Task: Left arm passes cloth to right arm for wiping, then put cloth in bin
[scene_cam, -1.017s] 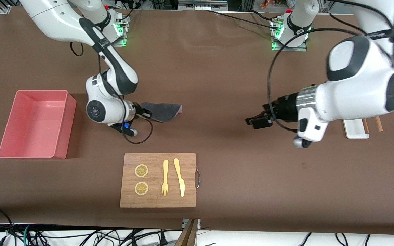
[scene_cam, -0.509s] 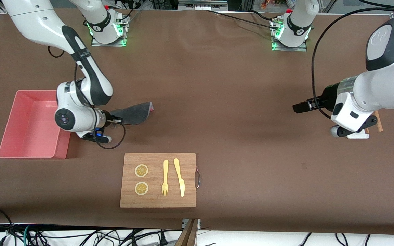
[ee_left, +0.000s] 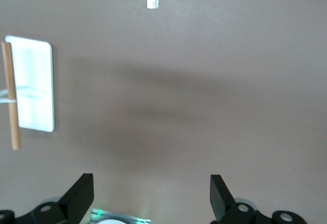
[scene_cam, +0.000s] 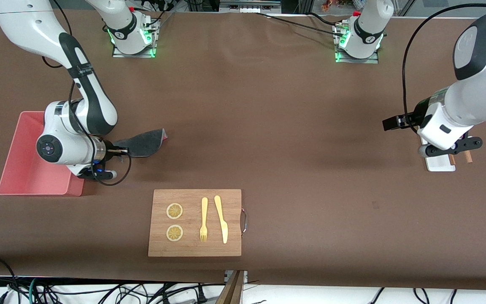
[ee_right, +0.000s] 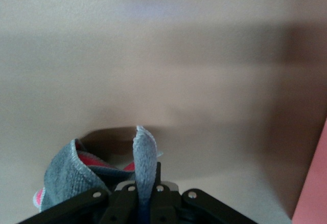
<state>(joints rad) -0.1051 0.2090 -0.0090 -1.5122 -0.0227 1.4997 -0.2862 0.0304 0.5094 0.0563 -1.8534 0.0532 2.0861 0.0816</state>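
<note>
The dark grey cloth (scene_cam: 141,143), with a pink underside, hangs from my right gripper (scene_cam: 120,150), which is shut on one edge of it. The cloth trails toward the table's middle. In the right wrist view a fold of the cloth (ee_right: 144,155) stands pinched between the jaws of the right gripper (ee_right: 146,187). The gripper is over the table just beside the pink bin (scene_cam: 17,169), whose wall shows in the right wrist view (ee_right: 314,183). My left gripper (scene_cam: 391,123) is open and empty over the table near the white tray (scene_cam: 437,162). It also shows in the left wrist view (ee_left: 152,183).
A wooden board (scene_cam: 194,242) with two lemon slices, a yellow fork and a yellow knife lies nearer to the front camera. Two wooden sticks (scene_cam: 467,156) lie by the white tray (ee_left: 33,83). The right arm's wrist hangs over part of the bin.
The right arm has carried the cloth steadily toward the pink bin. The left arm has pulled back toward the white tray, its gripper staying open.
</note>
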